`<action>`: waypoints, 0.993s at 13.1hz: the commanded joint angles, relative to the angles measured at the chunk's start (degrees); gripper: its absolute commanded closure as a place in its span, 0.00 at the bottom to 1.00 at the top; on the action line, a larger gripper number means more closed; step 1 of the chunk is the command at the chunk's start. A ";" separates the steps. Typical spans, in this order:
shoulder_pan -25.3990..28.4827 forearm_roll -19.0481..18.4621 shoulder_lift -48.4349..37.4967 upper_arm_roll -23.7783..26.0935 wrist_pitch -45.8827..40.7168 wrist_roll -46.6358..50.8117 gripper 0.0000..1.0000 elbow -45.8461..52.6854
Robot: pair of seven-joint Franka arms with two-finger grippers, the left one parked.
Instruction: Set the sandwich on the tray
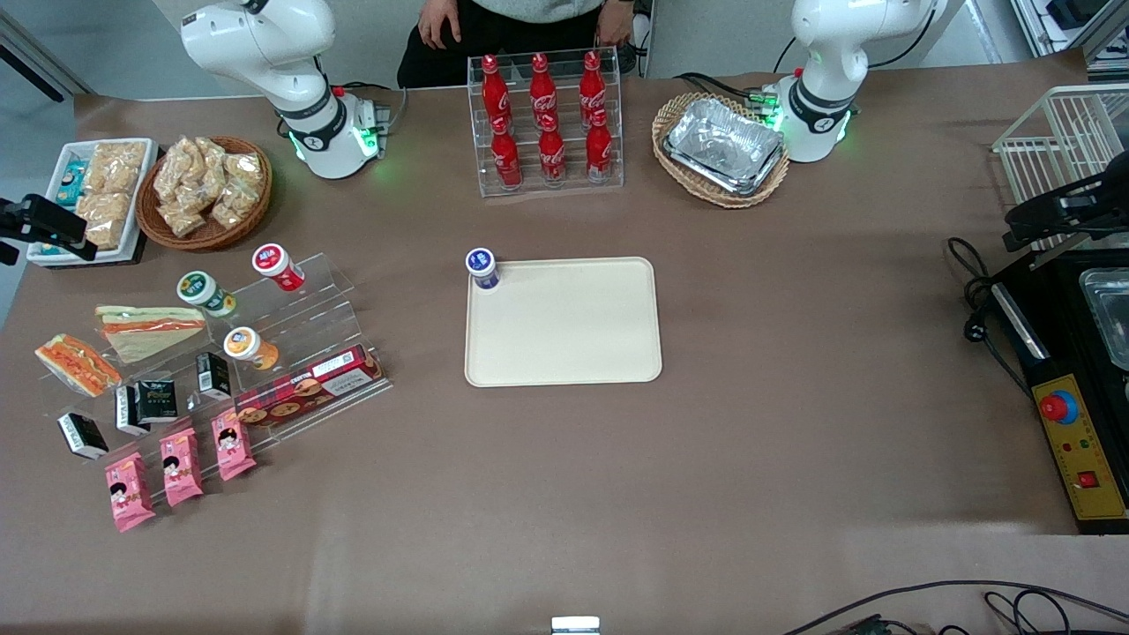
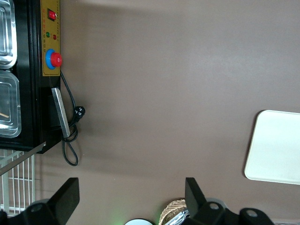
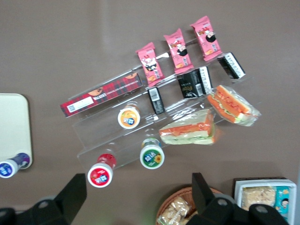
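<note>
The sandwich [image 1: 78,364] is a small clear-wrapped wedge with orange-red and green layers. It lies on the clear acrylic display steps [image 1: 291,353] at the working arm's end of the table, and it also shows in the right wrist view [image 3: 230,105]. The beige tray [image 1: 564,322] lies flat at mid-table; its corner shows in the right wrist view [image 3: 14,126]. My right gripper [image 1: 53,231] hangs high above the table near the white snack tray, farther from the front camera than the sandwich. It is open and empty [image 3: 136,194].
A larger pale sandwich [image 1: 150,328] lies beside the small one. Lidded cups [image 1: 278,265], a biscuit box [image 1: 309,388], black cartons and pink packets fill the steps. A blue-lidded bottle [image 1: 482,267] stands on the tray's corner. A snack basket [image 1: 207,190] and a white snack tray [image 1: 93,198] stand near the gripper.
</note>
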 commanded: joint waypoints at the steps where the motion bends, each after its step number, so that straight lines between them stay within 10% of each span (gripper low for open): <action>1: -0.96 -2.05 0.11 0.52 -0.26 -0.58 0.00 0.18; 13: -1.40 -1.35 0.11 -7.74 1.23 -18.43 0.00 0.53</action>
